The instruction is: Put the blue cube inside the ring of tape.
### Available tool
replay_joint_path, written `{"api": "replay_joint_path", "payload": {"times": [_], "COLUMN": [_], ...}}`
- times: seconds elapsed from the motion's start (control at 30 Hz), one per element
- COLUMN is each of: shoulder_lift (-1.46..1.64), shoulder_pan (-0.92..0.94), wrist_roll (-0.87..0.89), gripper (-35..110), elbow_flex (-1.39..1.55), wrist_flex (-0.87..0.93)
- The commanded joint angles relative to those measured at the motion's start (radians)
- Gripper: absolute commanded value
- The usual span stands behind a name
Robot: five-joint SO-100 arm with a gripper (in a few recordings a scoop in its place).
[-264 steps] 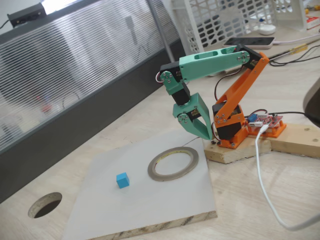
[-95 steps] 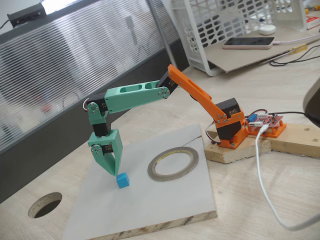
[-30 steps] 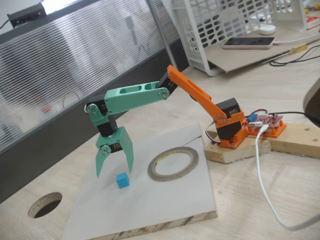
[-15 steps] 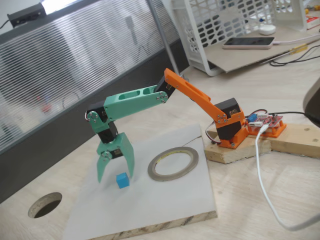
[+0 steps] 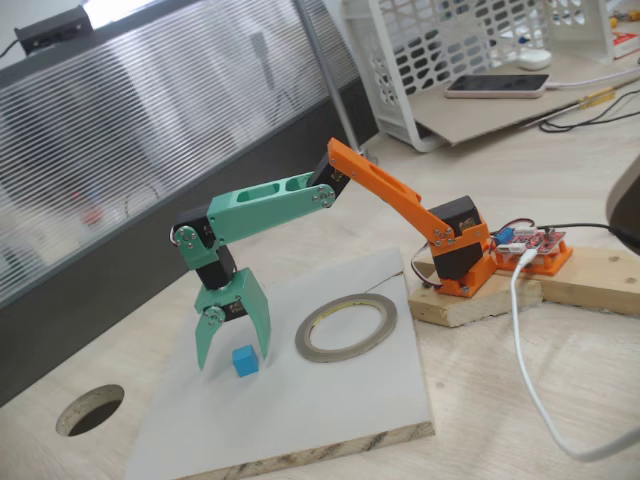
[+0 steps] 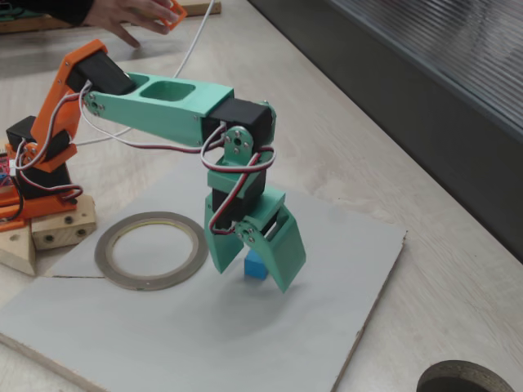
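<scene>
The blue cube (image 5: 244, 360) (image 6: 256, 264) rests on the pale board (image 5: 300, 410) (image 6: 188, 343). My green gripper (image 5: 234, 352) (image 6: 252, 275) is open and points down, with one jaw on either side of the cube and its tips close to the board. Whether the jaws touch the cube I cannot tell. The ring of tape (image 5: 346, 327) (image 6: 149, 250) lies flat on the same board, a short way from the cube on the side of the arm's orange base (image 5: 462, 255).
A dark round hole (image 5: 90, 408) (image 6: 458, 380) is cut in the table beyond the board's edge. Wooden blocks (image 5: 480, 300) carry the arm's base. A white cable (image 5: 530, 370) runs across the table. A white basket (image 5: 460, 50) and a dark panel (image 5: 150, 240) stand behind.
The gripper, shut beside the cube earlier, has opened. Its jaws now stand around the cube. The cube and ring have not moved.
</scene>
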Motion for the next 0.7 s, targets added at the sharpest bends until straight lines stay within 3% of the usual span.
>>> {"api": "replay_joint_path", "payload": {"times": [0.0,0.23,0.5,0.67], "shoulder_lift": [0.015,0.015,0.029,0.029], "shoulder_pan": [-0.012,-0.012,-0.012,-0.012], "wrist_roll": [0.006,0.006,0.000,0.000], "gripper": [67,65,44,39], "elbow_flex": [-0.009,-0.009,-0.011,-0.011], "wrist_flex": [0.015,0.015,0.012,0.012]}}
